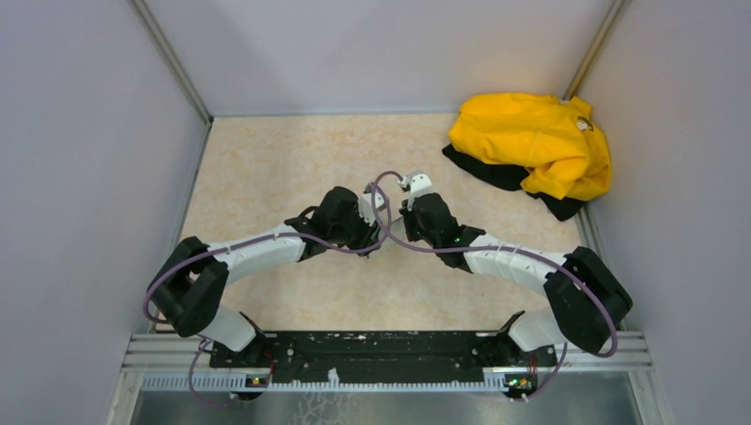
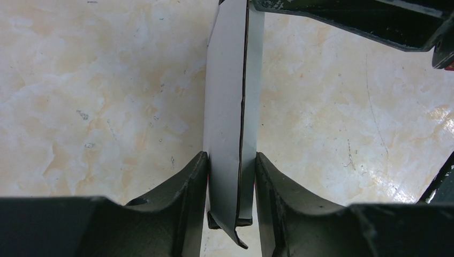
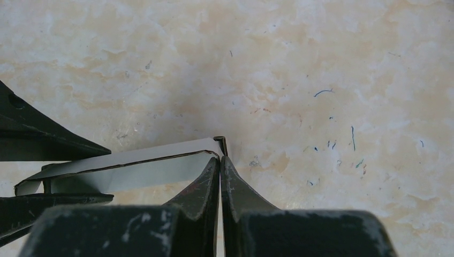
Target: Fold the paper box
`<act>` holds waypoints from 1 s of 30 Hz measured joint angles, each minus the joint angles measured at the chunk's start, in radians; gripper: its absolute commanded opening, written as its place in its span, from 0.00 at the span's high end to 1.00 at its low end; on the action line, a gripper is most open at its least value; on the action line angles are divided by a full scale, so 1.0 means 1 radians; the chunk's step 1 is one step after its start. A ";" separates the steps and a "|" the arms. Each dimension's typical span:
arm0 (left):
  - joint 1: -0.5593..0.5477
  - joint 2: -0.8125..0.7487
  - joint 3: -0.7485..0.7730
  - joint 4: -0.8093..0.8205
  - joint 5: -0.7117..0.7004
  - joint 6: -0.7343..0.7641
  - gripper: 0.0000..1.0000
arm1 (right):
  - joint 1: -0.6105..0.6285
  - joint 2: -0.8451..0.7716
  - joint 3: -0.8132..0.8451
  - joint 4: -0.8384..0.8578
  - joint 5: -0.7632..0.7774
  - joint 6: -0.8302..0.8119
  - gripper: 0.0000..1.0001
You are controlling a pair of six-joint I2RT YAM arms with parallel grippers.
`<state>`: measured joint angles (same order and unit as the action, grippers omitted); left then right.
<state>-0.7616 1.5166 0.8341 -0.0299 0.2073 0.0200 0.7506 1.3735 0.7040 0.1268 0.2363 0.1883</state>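
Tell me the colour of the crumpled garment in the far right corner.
The crumpled cloth garment is bright yellow, lying over something black; the top external view shows it best.

The left arm (image 1: 266, 252) reaches in from the lower left and the right arm (image 1: 509, 258) from the lower right. Their black wrist ends meet close together at the centre of the frame, over the beige marbled table (image 1: 266, 159). Purple cables (image 1: 386, 174) loop along both arms. In the upper right corner a crumpled yellow garment (image 1: 531, 137) lies on a black cloth (image 1: 496, 175). A black base bar (image 1: 381, 350) runs along the bottom.
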 measured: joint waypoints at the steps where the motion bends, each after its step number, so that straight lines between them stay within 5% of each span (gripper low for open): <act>1: 0.000 0.000 0.000 0.000 0.000 0.000 0.58 | 0.000 -0.004 -0.003 0.000 -0.001 0.000 1.00; 22: -0.001 0.002 0.003 -0.013 0.007 0.004 0.52 | -0.040 -0.051 0.019 -0.131 -0.085 0.033 1.00; 30: 0.000 0.002 0.003 -0.037 0.004 0.004 0.52 | -0.047 -0.051 0.026 -0.143 -0.076 0.029 0.88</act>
<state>-0.7620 1.5185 0.8375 -0.0673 0.2111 0.0238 0.7040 1.3220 0.7296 -0.0166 0.1600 0.2173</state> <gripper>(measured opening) 0.484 0.091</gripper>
